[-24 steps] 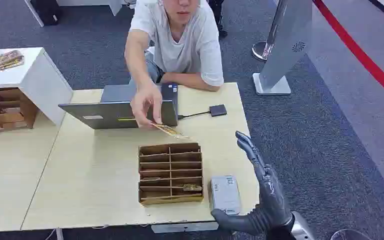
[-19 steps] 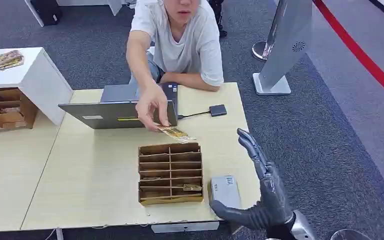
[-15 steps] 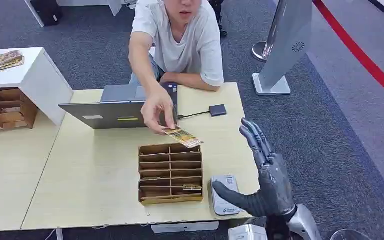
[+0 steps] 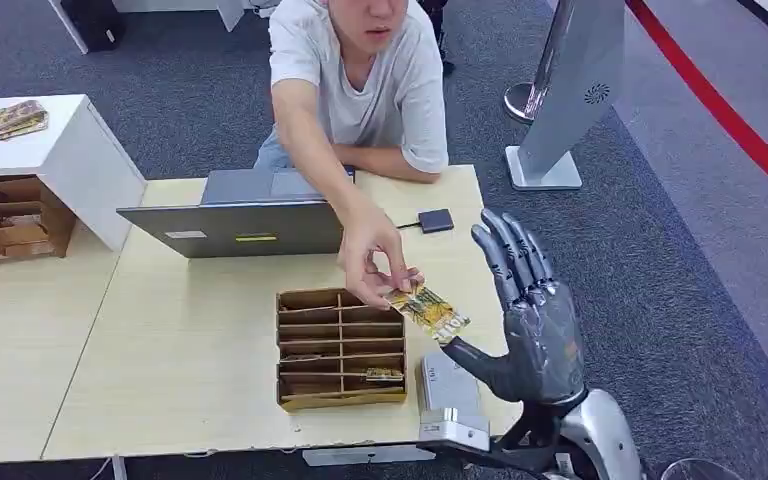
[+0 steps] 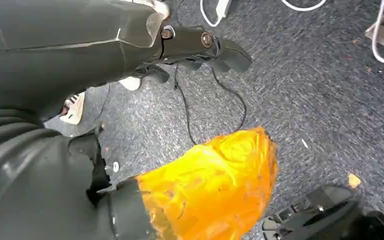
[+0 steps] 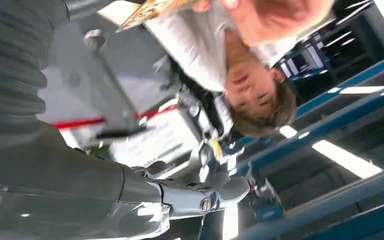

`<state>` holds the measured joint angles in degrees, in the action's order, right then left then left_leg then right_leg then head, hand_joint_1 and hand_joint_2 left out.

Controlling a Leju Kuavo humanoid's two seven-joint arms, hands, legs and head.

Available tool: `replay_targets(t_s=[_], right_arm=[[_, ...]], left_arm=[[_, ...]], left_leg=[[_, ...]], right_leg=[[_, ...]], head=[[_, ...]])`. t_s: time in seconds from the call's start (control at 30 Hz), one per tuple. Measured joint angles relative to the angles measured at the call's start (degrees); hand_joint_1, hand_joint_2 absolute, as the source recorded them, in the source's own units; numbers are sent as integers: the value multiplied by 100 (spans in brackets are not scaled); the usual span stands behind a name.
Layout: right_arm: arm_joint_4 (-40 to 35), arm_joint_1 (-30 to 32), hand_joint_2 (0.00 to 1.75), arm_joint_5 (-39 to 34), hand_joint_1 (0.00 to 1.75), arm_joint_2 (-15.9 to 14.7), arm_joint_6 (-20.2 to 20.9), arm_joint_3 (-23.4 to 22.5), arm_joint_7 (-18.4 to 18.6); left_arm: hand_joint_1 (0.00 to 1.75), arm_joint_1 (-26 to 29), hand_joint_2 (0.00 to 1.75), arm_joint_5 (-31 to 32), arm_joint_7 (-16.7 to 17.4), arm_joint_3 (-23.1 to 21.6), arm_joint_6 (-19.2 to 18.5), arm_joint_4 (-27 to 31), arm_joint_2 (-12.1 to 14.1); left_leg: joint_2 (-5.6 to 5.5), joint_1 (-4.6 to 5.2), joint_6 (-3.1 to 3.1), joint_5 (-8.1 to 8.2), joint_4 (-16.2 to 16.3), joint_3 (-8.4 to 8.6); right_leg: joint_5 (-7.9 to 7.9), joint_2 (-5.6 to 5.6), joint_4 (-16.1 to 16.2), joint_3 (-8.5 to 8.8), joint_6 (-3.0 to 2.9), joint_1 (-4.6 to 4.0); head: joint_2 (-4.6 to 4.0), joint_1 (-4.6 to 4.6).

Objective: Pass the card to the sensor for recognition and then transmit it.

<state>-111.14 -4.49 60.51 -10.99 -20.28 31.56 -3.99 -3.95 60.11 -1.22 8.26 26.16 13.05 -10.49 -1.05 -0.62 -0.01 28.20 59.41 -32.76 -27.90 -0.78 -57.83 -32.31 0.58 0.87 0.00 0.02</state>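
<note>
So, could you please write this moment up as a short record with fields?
card: yellow patterned card, held out in the person's hand toward the right robot hand
right robot hand: raised by the table's right edge, fingers spread, holding nothing, card close by its thumb
left robot hand: hanging over grey carpet
sensor: grey reader on the table, beside the divided wooden box
laptop: in front of the person
status: card not yet taken

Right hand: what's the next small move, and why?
Probably close the thumb and fingers on the card. The person's hand holds it out just beside the right robot hand, which is raised with fingers spread and holding nothing, its thumb reaching toward the card's near end. The card doesn't look pinched yet.
</note>
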Motion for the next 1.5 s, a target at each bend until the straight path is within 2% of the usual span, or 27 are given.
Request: replay_targets(t_s=[0.27,0.47,0.5,0.57,0.7,1.5], right_arm=[[345,-333,175,1722,0,9,26,153,937],[555,-453,175,2019,0,9,63,232,1129],[583,-466,175,2040,80,9,63,247,1144],[627,-486,175,2043,154,9,68,262,1159],[658,-489,175,2003,171,9,72,282,1159],[684,-536,175,1853,175,11,129,393,1122]], left_arm=[[0,-34,0,140,179,-122,-214,11,4],[0,-48,0,175,238,-151,-238,13,7],[0,-49,0,179,245,-153,-240,15,6],[0,-49,0,186,247,-155,-243,33,7],[0,-49,0,194,271,-155,-249,42,7],[0,-49,0,212,273,-155,-251,44,4]], left_leg=[[-1,0,0,-3,0,1],[-2,0,0,-3,0,0],[-2,0,0,-3,0,0],[-2,0,0,-3,0,0],[-2,0,0,-3,0,0],[-2,0,0,-3,1,0]], right_leg=[[1,0,-1,1,0,0],[1,1,-1,0,0,0],[0,1,-1,0,0,0],[0,1,-1,0,0,0],[1,1,-1,0,0,0],[1,1,-1,0,0,0]], head=[[0,0],[0,0],[0,0],[0,0],[0,0],[0,0]])
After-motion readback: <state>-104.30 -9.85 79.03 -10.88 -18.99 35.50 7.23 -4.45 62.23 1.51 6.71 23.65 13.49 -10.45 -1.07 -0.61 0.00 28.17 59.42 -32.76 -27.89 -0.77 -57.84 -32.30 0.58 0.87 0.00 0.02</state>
